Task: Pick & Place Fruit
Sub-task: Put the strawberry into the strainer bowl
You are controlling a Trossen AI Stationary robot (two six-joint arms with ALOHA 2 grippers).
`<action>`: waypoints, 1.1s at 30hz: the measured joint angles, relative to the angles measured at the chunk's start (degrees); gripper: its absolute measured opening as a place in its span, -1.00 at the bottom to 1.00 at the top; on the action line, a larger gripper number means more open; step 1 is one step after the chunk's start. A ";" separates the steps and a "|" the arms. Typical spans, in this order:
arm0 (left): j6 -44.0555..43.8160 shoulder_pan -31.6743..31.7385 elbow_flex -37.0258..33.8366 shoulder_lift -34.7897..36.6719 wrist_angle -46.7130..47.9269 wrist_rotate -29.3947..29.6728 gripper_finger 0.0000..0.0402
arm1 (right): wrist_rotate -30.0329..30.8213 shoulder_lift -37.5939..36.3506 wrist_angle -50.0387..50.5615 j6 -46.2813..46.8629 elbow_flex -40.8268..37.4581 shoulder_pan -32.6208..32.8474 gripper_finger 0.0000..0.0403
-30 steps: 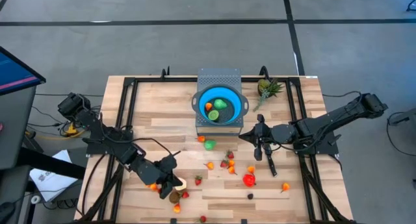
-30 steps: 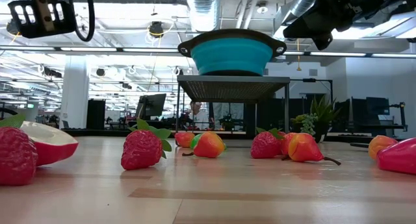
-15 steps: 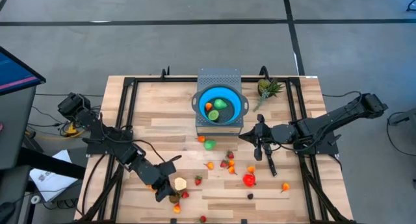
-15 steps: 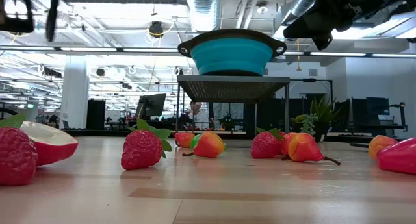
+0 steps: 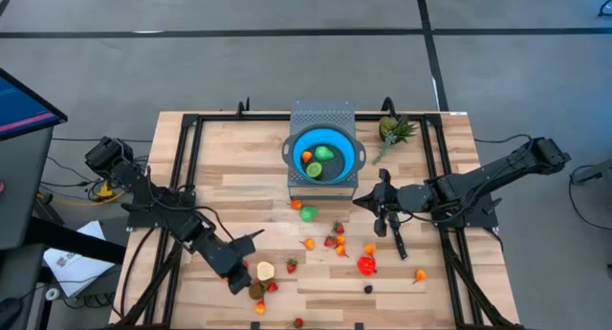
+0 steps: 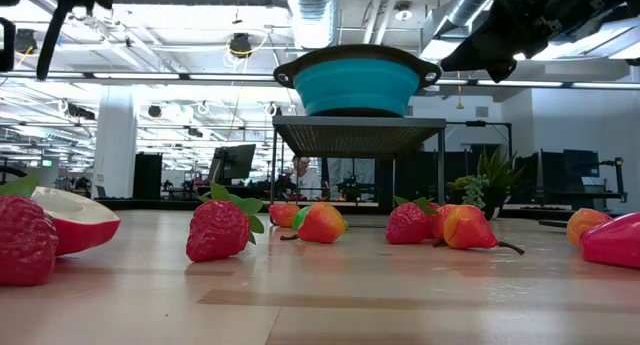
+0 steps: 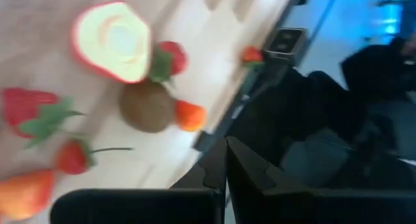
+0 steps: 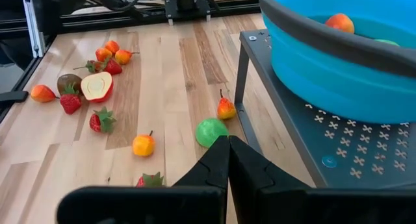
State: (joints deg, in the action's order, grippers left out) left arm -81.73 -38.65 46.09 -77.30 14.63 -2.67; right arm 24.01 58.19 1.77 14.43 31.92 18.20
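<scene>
Small toy fruits lie scattered on the wooden table: a green one [image 5: 308, 213], strawberries [image 5: 292, 266], a red piece [image 5: 366, 265]. A few more sit in the blue bowl [image 5: 298, 139]. My left gripper [image 5: 241, 277] hangs shut with nothing in it over the near left cluster, beside a halved apple [image 7: 114, 41], a brown fruit [image 7: 146, 107] and a small orange one [image 7: 190, 115]. My right gripper [image 5: 368, 204] hovers shut with nothing in it at mid table, pointing toward the table's left, the green fruit [image 8: 212, 131] just ahead of it.
The bowl stands on a raised grey perforated stand [image 5: 322, 115] at the far middle. A spiky pineapple-like piece [image 5: 394, 131] lies to its right. Black frame rails [image 5: 187, 167] run along the table's left and right sides. Bare wood lies between the two fruit clusters.
My left gripper has rolled about its own axis and tipped further down over the near left cluster. The halved apple, in sight beside it in the high view a second ago, still shows. No fruit has moved.
</scene>
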 joint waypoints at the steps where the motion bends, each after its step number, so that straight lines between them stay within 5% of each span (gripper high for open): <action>1: 0.02 0.00 0.00 0.00 1.02 0.45 -0.99 | 0.00 0.00 0.01 0.00 0.00 0.00 -1.00; 14: -2.25 -1.86 0.02 0.00 14.02 2.44 -1.00 | 0.00 0.00 0.01 0.11 0.00 0.02 -1.00; 24: -2.67 -2.41 0.02 0.00 14.04 8.23 -0.97 | 0.00 0.00 0.01 0.09 0.00 0.07 -1.00; 33: -6.65 -2.42 -1.05 0.00 14.06 8.67 -0.48 | 0.00 0.00 0.78 0.09 0.00 0.07 -1.00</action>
State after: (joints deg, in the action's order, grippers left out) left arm -88.39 -41.08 45.04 -77.30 28.69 6.00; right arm 24.01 58.19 2.55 14.52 31.92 18.26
